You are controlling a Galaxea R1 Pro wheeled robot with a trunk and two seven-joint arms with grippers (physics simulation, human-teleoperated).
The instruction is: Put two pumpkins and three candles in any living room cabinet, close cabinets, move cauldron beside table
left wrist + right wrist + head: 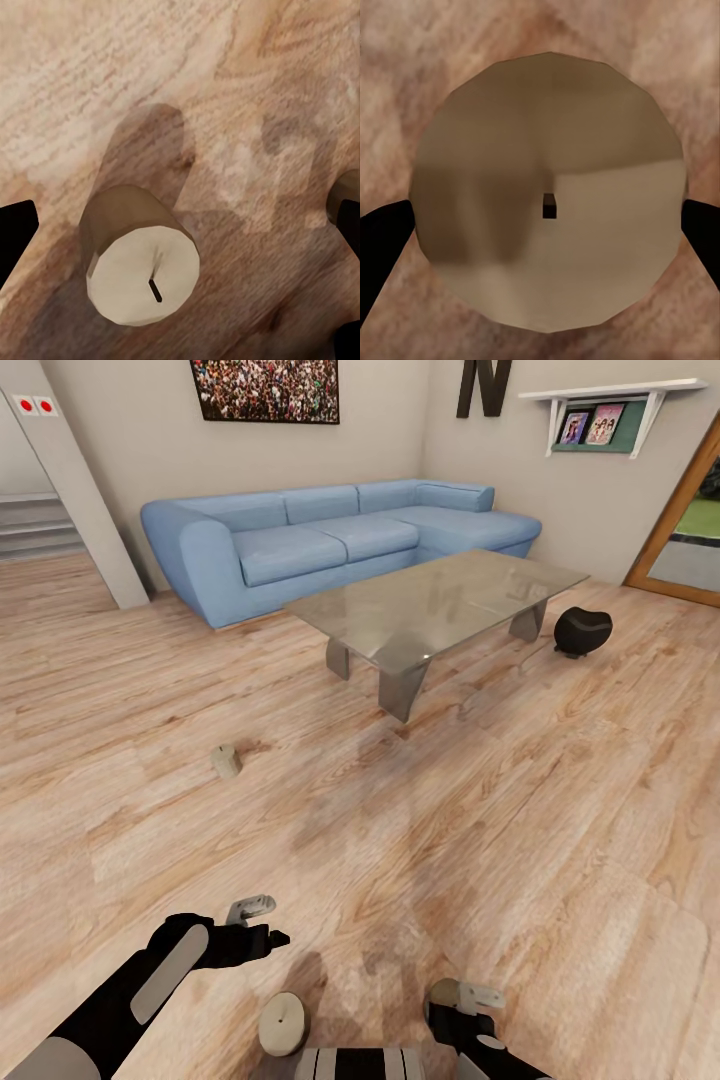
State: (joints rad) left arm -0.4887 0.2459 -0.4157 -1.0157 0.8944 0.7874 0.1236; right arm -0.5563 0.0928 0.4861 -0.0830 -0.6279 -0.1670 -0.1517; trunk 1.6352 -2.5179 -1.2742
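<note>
A tan candle stands upright on the plank floor close in front of me, wick up. My left gripper hangs open just above and beside this candle, its fingers wide apart. A second candle sits between the fingers of my right gripper, and both fingertips press its sides. A third candle lies further out on the floor to the left. The black cauldron rests on the floor by the glass table's right end. The pumpkins and the cabinet are out of view.
A blue corner sofa stands behind the table against the wall. A doorway opens at the right and a low grey shelf stands at the far left. A wide stretch of plank floor lies between me and the table.
</note>
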